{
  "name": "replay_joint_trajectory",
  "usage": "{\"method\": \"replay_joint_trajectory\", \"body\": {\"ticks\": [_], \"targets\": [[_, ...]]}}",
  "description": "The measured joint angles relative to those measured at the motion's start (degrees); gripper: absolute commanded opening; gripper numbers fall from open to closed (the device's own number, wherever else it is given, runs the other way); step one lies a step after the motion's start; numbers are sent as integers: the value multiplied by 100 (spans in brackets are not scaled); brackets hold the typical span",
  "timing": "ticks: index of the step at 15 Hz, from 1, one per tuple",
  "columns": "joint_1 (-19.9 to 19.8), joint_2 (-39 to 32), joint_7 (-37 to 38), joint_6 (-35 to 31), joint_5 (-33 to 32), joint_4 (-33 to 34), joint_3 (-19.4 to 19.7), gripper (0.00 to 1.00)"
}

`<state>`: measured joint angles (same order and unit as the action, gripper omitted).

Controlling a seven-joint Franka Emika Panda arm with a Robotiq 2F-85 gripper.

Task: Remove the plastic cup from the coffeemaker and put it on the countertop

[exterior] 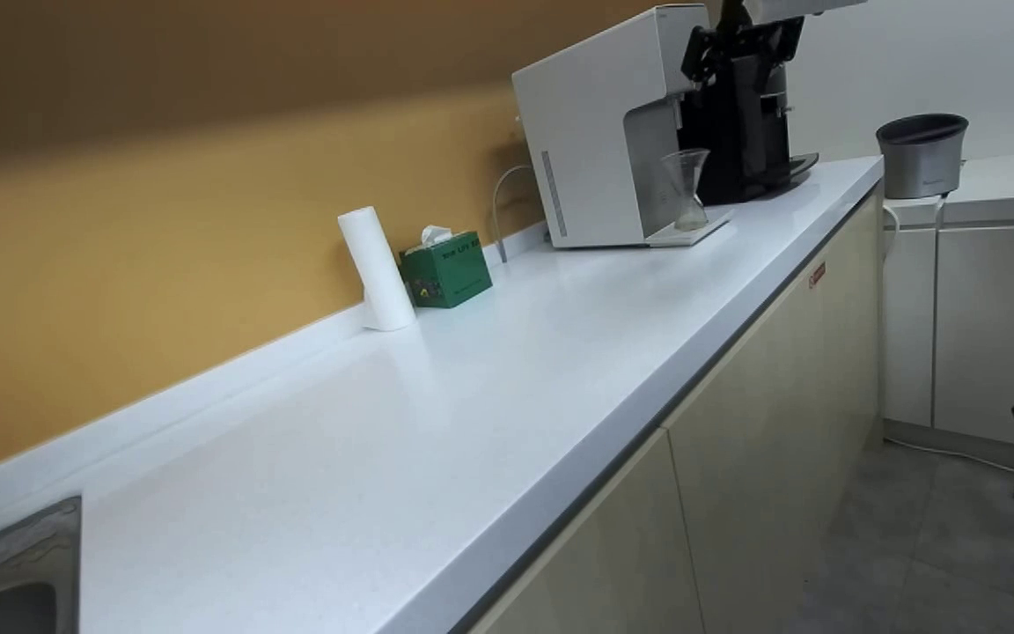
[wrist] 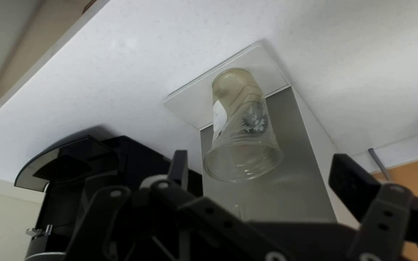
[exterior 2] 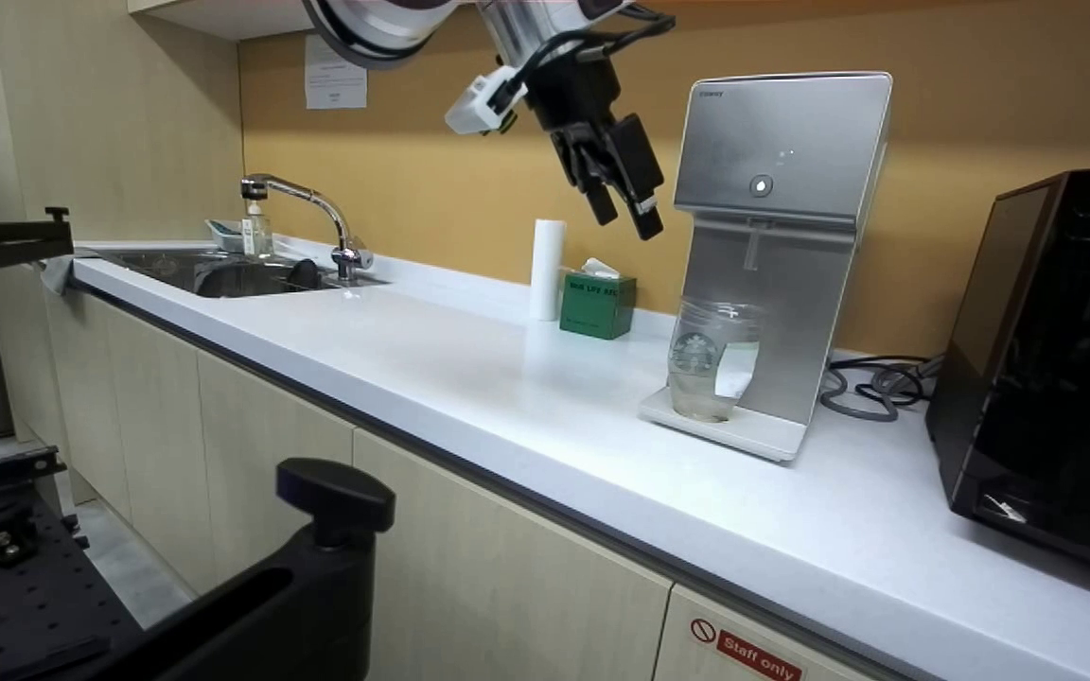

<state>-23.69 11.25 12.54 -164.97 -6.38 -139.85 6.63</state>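
White countertop (exterior 2: 469,369) cuts mid-frame in an exterior view, mustard wall (exterior 2: 431,189) behind, sink (exterior 2: 152,269) off left, claw (exterior 2: 627,219) hanging top center, fingers spread apart.

In an exterior view, camera looked lengthwise from the sink (exterior: 36,539) end, dispenser (exterior: 591,150) far right. In an exterior view, camera looked obliquely across from front, black appliance (exterior 2: 1061,378) near right. Both shared tabletop (exterior: 296,467), dispenser, sink. Wrist view looked down past end effector (wrist: 262,169) at plastic cup (wrist: 238,116), close, standing upright.
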Motion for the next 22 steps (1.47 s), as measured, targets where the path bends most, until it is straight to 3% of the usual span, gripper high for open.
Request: {"method": "replay_joint_trajectory", "body": {"ticks": [8, 22], "targets": [[-482, -1163, 644, -440, -548, 856, -2, 100], [-450, -2220, 927, -467, -601, 1745, 46, 100]]}}
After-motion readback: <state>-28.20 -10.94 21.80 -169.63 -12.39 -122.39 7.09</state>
